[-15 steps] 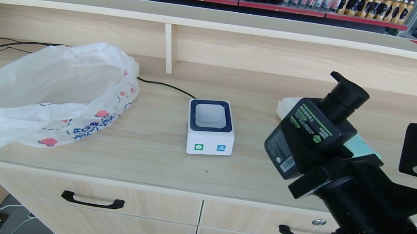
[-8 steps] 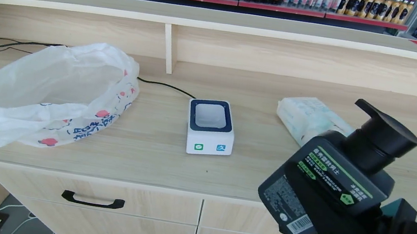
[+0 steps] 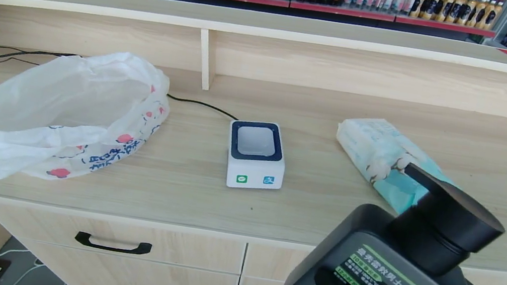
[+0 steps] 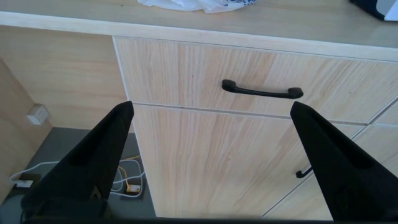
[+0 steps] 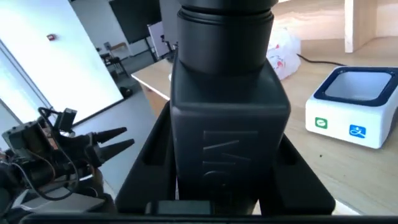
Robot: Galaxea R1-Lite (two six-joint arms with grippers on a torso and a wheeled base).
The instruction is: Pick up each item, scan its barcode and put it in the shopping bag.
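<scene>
Two hands: r. hand tight round pump bottle, clear of scanner; l. hand agape below counter edge.

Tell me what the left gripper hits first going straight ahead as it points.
Most likely the drawer front under the counter, near its black handle; the left gripper faces it with nothing between, though depth is unclear.

Pump bottle: black plastic, matt body; pump head smooth, faint sheen.
Shopping bag, worktop's left end: thin white plastic film, half see-through, crinkled.
Scanner, worktop's middle: smooth white plastic, shiny window on top.
Tissue pack, toward right end: soft plastic wrap, slight gloss.
Worktop: pale wood grain, matt, smooth.
Drawer handle: black, matt.
</scene>
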